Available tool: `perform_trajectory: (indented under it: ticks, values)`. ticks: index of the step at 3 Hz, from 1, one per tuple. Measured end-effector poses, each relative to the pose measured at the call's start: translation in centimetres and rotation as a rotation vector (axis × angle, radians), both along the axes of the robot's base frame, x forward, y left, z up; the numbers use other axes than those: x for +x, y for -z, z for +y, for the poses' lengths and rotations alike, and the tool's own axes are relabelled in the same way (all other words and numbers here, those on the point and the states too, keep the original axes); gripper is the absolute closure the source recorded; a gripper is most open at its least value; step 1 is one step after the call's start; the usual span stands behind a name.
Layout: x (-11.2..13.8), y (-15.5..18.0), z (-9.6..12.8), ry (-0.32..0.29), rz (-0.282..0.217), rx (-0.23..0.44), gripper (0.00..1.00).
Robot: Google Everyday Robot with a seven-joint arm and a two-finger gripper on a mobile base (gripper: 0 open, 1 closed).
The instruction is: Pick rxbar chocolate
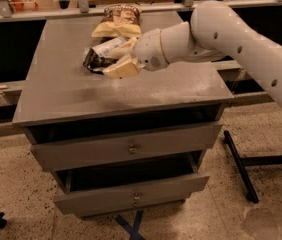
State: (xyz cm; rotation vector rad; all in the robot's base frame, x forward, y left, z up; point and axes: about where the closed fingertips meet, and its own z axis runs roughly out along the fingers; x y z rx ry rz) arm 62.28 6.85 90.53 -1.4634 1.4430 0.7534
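The rxbar chocolate (94, 62) is a small bar in a shiny black wrapper. It sticks out to the left between my two cream fingers (124, 67). My gripper (112, 60) is shut on its right end and holds it over the left middle of the grey tabletop (81, 94), well clear of the surface. The white plastic bottle (104, 47) lies right behind the bar, partly hidden by my upper finger. The white arm reaches in from the right.
A tan-and-brown snack bag (118, 22) lies at the back of the table, behind the bottle. The table has two drawers (131, 148), the lower one pulled out a little. A metal rail (131, 8) runs behind. A black stand leg (238, 166) is on the floor at right.
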Motion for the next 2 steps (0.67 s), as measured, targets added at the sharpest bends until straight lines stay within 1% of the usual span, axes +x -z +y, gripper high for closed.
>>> perform_trajectory:
  ticks: [1, 2]
  values:
    - [0.27, -1.49, -0.69, 0.016, -0.043, 0.028, 1.00]
    - [0.27, -1.49, -0.69, 0.016, -0.043, 0.028, 1.00]
